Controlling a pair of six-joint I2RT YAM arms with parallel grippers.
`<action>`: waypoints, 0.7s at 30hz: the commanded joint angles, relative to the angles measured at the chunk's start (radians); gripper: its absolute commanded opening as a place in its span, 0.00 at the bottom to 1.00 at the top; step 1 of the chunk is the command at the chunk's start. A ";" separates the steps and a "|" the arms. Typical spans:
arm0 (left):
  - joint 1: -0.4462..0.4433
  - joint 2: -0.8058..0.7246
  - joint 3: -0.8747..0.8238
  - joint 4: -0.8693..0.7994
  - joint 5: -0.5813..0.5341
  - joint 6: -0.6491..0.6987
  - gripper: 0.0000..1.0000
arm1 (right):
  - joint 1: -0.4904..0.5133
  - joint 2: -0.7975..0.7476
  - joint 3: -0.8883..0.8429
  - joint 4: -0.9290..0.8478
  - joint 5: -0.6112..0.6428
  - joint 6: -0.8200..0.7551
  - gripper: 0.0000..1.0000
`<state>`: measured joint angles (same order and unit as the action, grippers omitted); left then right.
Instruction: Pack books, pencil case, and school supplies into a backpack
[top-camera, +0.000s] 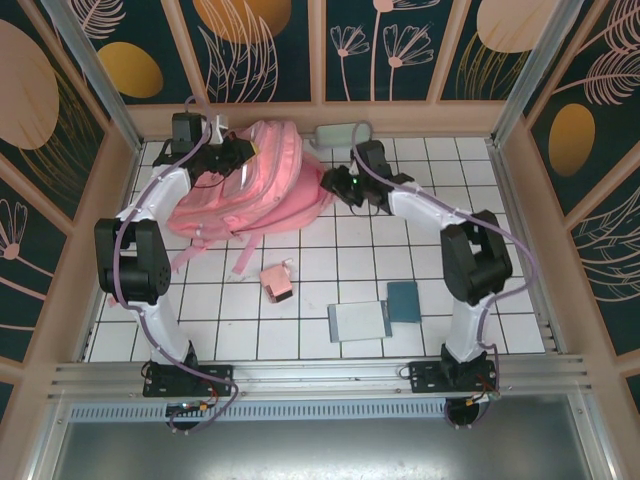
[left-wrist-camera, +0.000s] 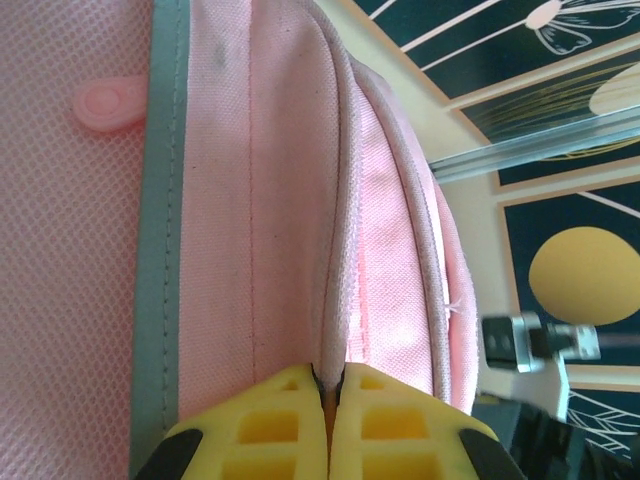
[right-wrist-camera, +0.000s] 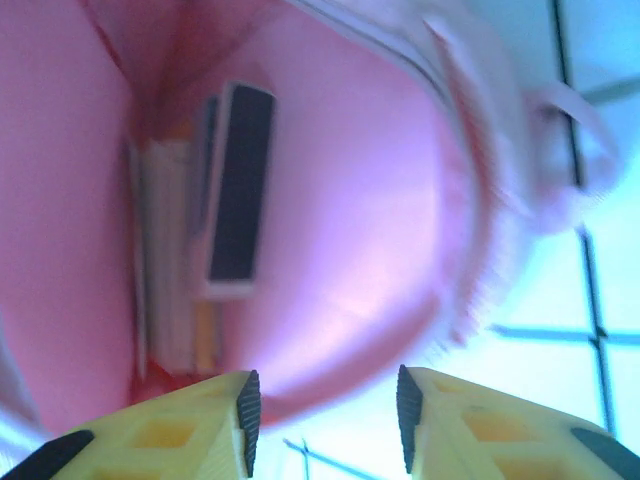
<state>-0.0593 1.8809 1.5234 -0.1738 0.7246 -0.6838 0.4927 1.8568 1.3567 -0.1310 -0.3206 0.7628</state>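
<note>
The pink backpack (top-camera: 265, 185) lies at the back left of the tiled table. My left gripper (top-camera: 236, 152) is at its top edge, shut on a ridge of pink fabric (left-wrist-camera: 340, 330) along the opening. My right gripper (top-camera: 337, 186) is at the backpack's right side, open, with nothing between its fingers (right-wrist-camera: 248, 415). It faces the open mouth of the backpack (right-wrist-camera: 380, 230). Inside stand thin books (right-wrist-camera: 170, 270) on edge, and beside them a narrow black-and-cream box (right-wrist-camera: 240, 190). A little pink box (top-camera: 277, 282), a flat grey-blue box (top-camera: 358, 322) and a teal square pad (top-camera: 403, 302) lie on the table.
A mint-green oblong case (top-camera: 340, 133) rests against the back wall behind the right arm. The backpack's long pink straps (top-camera: 243, 255) trail toward the front. Wooden walls close in the table on the left, back and right.
</note>
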 joint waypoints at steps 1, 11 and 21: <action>0.021 0.025 -0.037 -0.011 -0.086 0.047 0.01 | 0.015 -0.121 -0.128 -0.086 0.061 -0.058 0.26; 0.021 0.027 -0.072 0.017 -0.078 0.030 0.45 | 0.118 -0.443 -0.465 -0.215 0.112 -0.125 0.00; 0.018 -0.021 -0.079 0.045 -0.085 -0.004 0.82 | 0.231 -0.693 -0.714 -0.298 0.093 -0.073 0.00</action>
<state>-0.0410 1.9007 1.4563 -0.1604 0.6437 -0.6834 0.6952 1.2030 0.6857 -0.3759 -0.2352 0.6685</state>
